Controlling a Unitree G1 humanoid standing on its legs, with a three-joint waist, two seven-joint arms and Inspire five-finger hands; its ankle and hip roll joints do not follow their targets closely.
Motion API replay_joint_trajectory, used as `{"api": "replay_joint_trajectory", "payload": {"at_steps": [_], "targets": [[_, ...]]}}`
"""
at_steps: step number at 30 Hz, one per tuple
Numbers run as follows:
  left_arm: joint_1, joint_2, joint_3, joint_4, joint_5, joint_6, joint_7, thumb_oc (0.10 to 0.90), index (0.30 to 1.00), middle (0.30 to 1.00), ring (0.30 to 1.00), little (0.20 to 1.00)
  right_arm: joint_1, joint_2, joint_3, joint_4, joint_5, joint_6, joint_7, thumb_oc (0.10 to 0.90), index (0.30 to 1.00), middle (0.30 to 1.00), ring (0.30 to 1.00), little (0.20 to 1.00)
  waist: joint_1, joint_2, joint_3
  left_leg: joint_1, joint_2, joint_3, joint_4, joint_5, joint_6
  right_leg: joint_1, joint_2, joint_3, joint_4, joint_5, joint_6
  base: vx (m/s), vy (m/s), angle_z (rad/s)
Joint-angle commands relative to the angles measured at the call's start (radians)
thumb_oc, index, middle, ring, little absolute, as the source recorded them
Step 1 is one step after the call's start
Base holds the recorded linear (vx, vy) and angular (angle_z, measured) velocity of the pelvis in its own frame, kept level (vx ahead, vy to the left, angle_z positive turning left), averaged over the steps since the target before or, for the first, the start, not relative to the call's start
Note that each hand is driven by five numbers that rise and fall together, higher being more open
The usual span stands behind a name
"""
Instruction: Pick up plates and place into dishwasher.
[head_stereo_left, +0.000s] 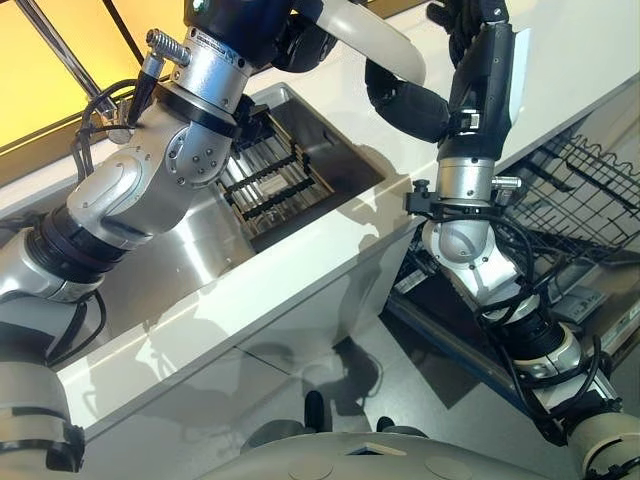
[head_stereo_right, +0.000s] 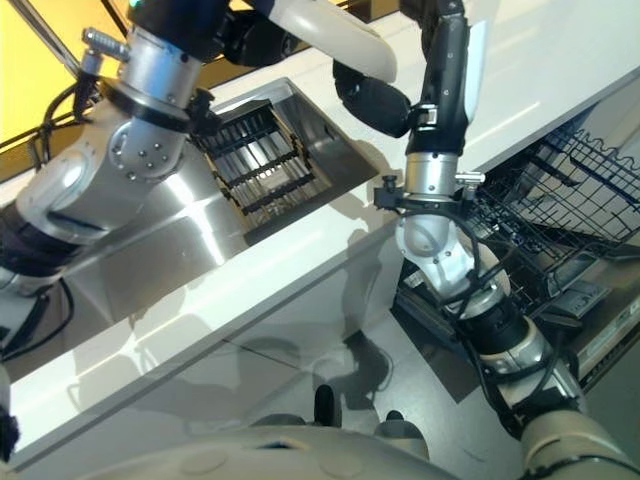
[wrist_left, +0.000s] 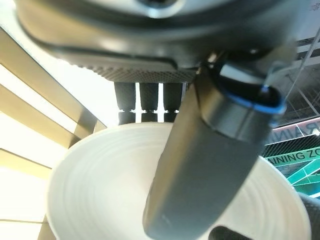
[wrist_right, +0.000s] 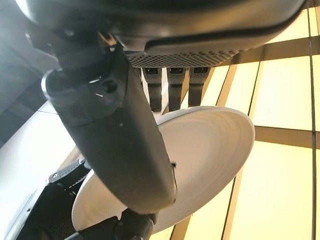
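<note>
Evidently mid-handover: round white ceramic plate (wrist_left: 125, 190) pinched by left hand (wrist_left: 210, 165), thumb across its face, fingers behind. Same plate being closed on by right hand (wrist_right: 125, 145) (thumb over, fingers under) above steel sink (head_stereo_left: 330, 150), wire dishwasher rack (head_stereo_left: 590, 200) open alongside.

So the count: one white plate (wrist_left: 110, 185), two robot hands (left robot hand (wrist_left: 210, 165), right robot hand (wrist_right: 120, 135)), one sink (head_stereo_left: 330, 150) with one dark rack (head_stereo_left: 265, 180) in it, one counter (head_stereo_left: 300, 290), one wire dishwasher basket (head_stereo_left: 580, 200).
</note>
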Motion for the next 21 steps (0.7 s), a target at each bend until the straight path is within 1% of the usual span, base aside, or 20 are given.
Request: {"api": "replay_joint_trajectory", "payload": {"at_steps": [1,9,16,21], "targets": [[-0.044,-0.008,0.077,0.092,0.029,-0.035,0.032,0.100,0.300,0.300,0.300,0.200,-0.094,-0.032,-0.023,-0.086,-0.038,-0.065,-0.004,0.100,0.300,0.300,0.300,0.200,0.009,-0.031,-0.125,0.020,-0.042,-0.010,0.001,-0.073,-0.020,-0.078,0.008,-0.008,-0.012,0.125,0.047,0.00,0.000,0.00],[-0.060,-0.017,0.066,0.067,0.049,-0.069,0.031,0.100,0.300,0.300,0.300,0.200,-0.087,-0.042,-0.032,-0.080,-0.047,-0.055,0.002,0.100,0.300,0.300,0.300,0.200,0.003,-0.036,-0.124,0.020,-0.042,-0.009,0.001,-0.074,-0.018,-0.077,0.010,-0.004,-0.011,0.124,0.043,0.00,0.000,0.00],[-0.025,-0.012,0.085,0.021,0.049,-0.132,0.022,0.100,0.300,0.300,0.300,0.200,-0.055,-0.063,-0.058,-0.076,-0.070,-0.033,0.006,0.100,0.300,0.300,0.300,0.200,0.001,-0.040,-0.123,0.020,-0.039,0.000,0.001,-0.077,-0.019,-0.076,0.010,-0.007,-0.011,0.121,0.044,0.00,0.000,0.00],[0.001,-0.001,0.091,-0.003,0.029,-0.153,-0.001,0.100,0.300,0.300,0.300,0.200,-0.018,-0.093,-0.083,-0.057,-0.067,-0.035,-0.009,0.100,0.300,0.300,0.300,0.200,-0.002,-0.042,-0.122,0.021,-0.036,0.002,0.001,-0.077,-0.019,-0.076,0.012,-0.006,-0.005,0.118,0.045,0.00,-0.009,0.02]]}}
